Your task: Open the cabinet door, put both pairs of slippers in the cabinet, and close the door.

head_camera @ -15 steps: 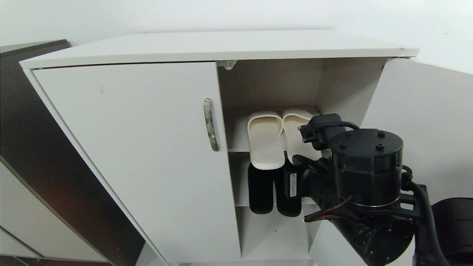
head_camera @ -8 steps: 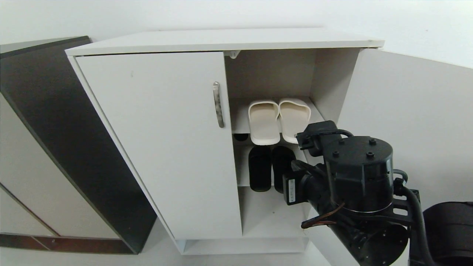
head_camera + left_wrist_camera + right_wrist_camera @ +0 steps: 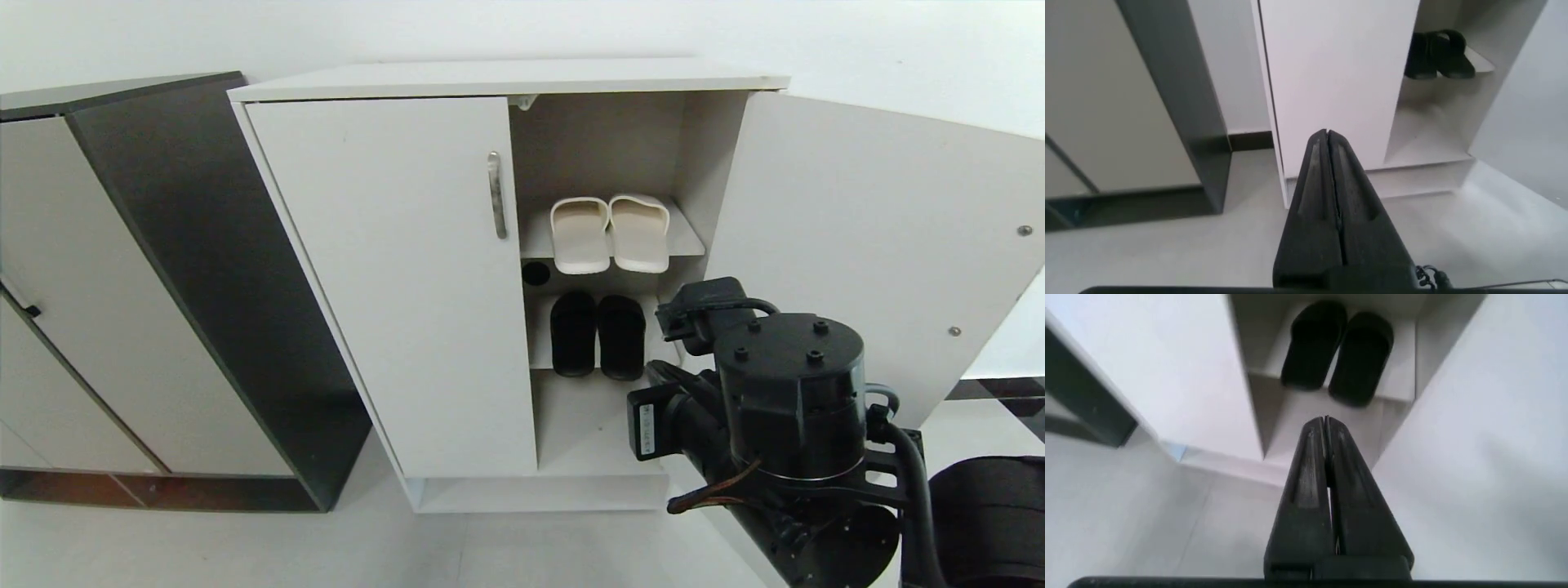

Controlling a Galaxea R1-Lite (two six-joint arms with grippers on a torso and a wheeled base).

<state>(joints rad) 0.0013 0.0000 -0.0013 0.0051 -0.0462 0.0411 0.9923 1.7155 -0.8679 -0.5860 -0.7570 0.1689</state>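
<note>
I have both pairs inside the cabinet (image 3: pixel 506 77), white slippers (image 3: pixel 610 233) above black slippers (image 3: pixel 598 335). My right gripper (image 3: pixel 1326 423) and left gripper (image 3: pixel 1327 135) are clenched empty (nothing left to carry); I judge only the open door (image 3: pixel 865 245) needs closing.

No legible text or numbers.

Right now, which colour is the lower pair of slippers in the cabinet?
Plain black slippers, clearest in the right wrist view.
</note>
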